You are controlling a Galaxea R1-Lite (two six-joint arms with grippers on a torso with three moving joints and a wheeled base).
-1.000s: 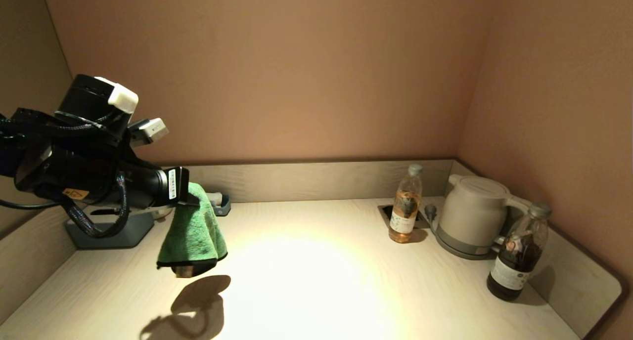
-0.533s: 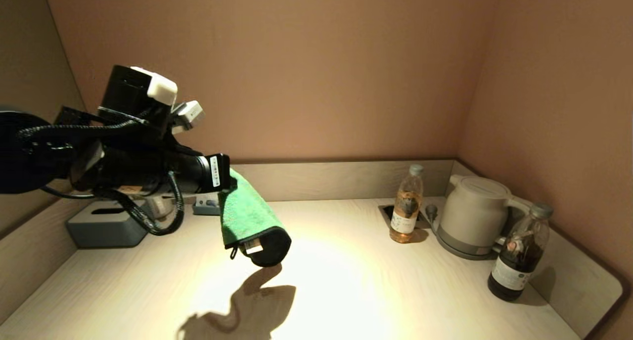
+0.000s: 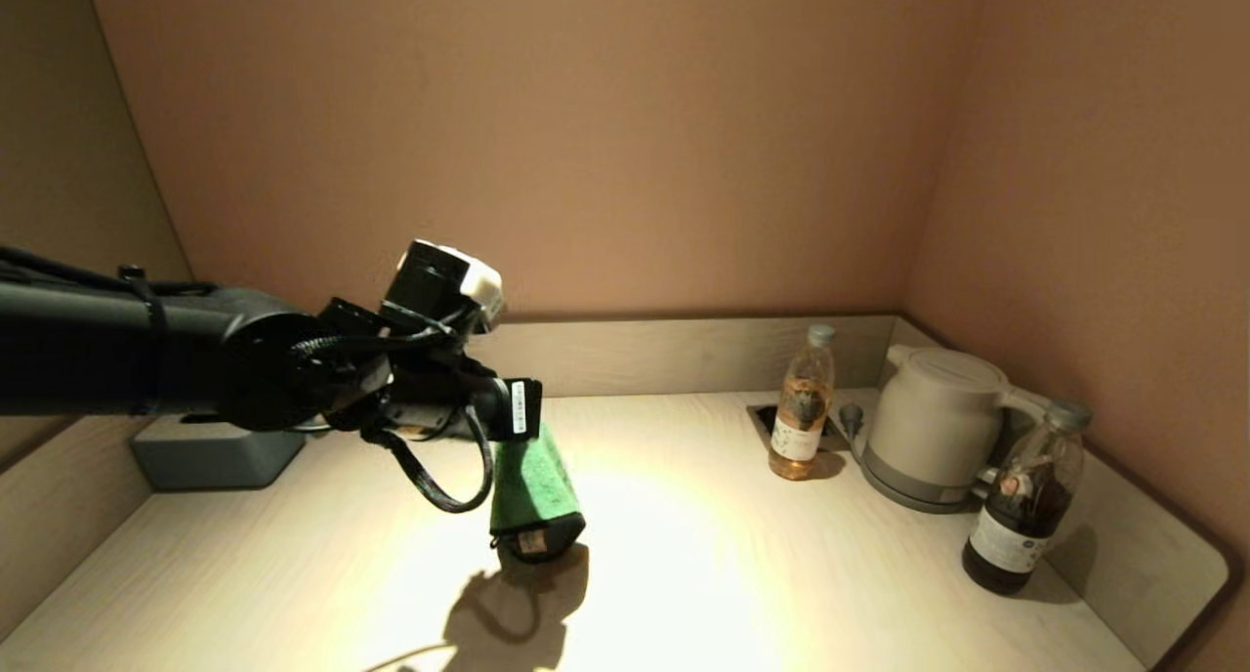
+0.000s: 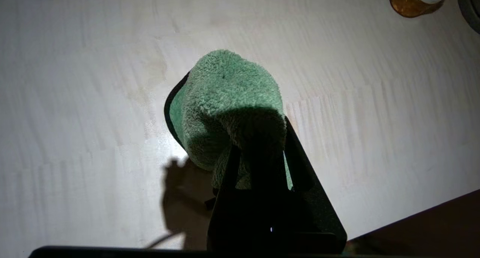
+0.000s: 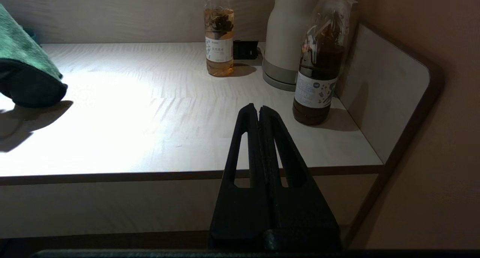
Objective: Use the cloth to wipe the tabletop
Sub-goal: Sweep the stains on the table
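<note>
Left gripper (image 4: 258, 153): fingers clamped on the cloth (image 3: 530, 486), which hangs bunched just above the tabletop (image 3: 684, 574), near its middle.
Right gripper (image 5: 259, 113): fingers pressed together, holding nothing, parked off the front edge.
Progress: judged early; cloth not yet flat on the surface, wiping all to come.
Views: left wrist shows faint smudges beside the cloth; head view shows tissue box (image 3: 210, 452), 2 bottles, kettle (image 3: 933, 423).

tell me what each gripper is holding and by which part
The left gripper is shut on the cloth, pinching a bunched top edge so the rest hangs above the tabletop. The right gripper is shut and holds nothing.
</note>
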